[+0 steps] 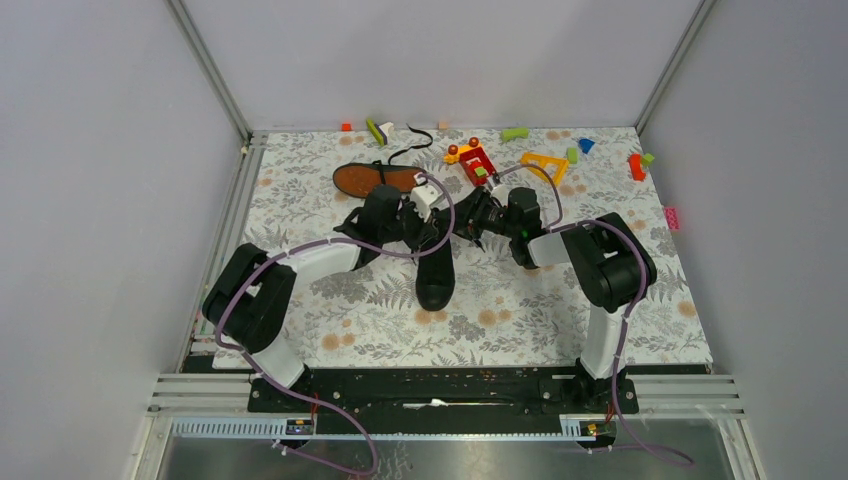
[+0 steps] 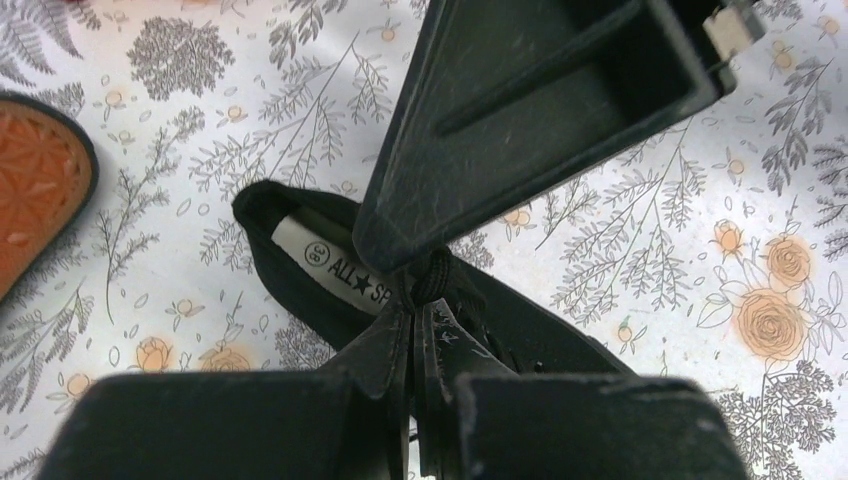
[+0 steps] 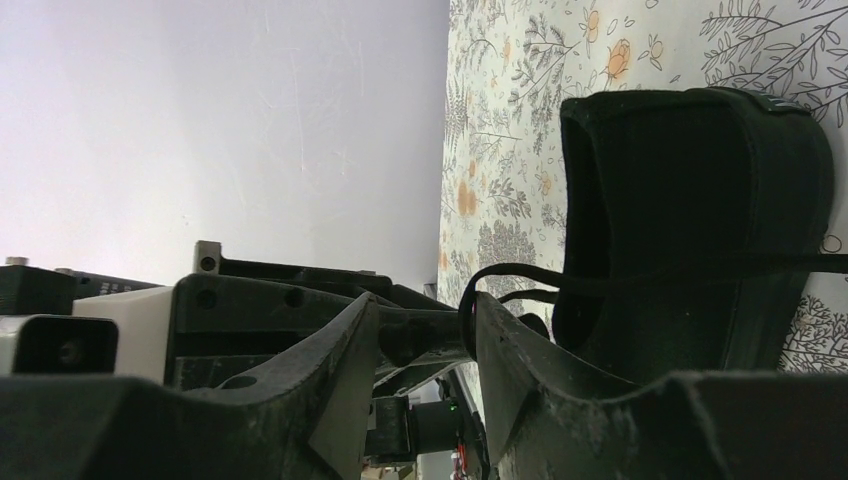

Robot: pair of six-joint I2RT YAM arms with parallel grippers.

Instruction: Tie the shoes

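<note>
One black shoe stands upright mid-table, toe toward the near edge; its heel opening shows in the right wrist view and its insole label in the left wrist view. The second shoe lies upside down behind it, orange-brown sole up, also in the left wrist view. My left gripper is over the upright shoe's opening, shut on a black lace. My right gripper meets it from the right, jaws apart; a lace loops round one fingertip.
Several small colourful toy blocks lie scattered along the back of the floral table, with a yellow triangle among them and a pink block at the right edge. Grey walls enclose the table on three sides.
</note>
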